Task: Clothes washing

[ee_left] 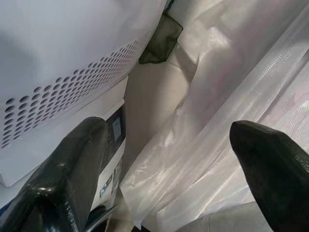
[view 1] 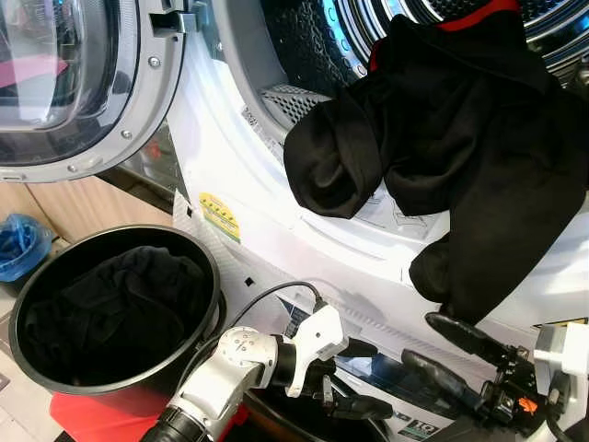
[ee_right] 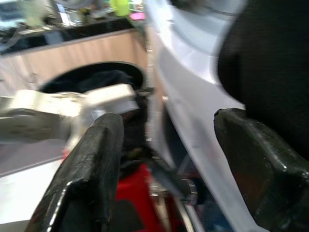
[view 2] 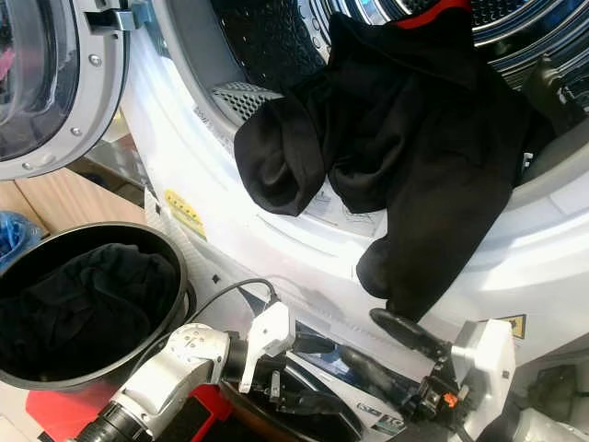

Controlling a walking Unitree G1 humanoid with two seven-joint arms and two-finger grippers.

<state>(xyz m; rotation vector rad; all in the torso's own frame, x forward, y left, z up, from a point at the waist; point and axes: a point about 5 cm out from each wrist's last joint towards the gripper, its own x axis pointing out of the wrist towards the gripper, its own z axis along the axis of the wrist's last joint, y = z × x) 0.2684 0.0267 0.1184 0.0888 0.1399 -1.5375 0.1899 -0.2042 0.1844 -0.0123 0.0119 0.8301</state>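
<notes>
Left eye view: a black garment (view 1: 451,175) hangs half out of the washing machine (view 1: 276,230) drum, draped over the door rim at 2 o'clock, probably partway through loading. More dark clothes (view 1: 110,308) wait in the black basket (view 1: 210,276) at 8 o'clock. Right end effector (view 1: 451,354) sits at 5 o'clock, fingers spread and empty, just under the hanging hem, likely to push it in. Left end effector (view 1: 354,378), also open and empty, rests low at 6 o'clock.
</notes>
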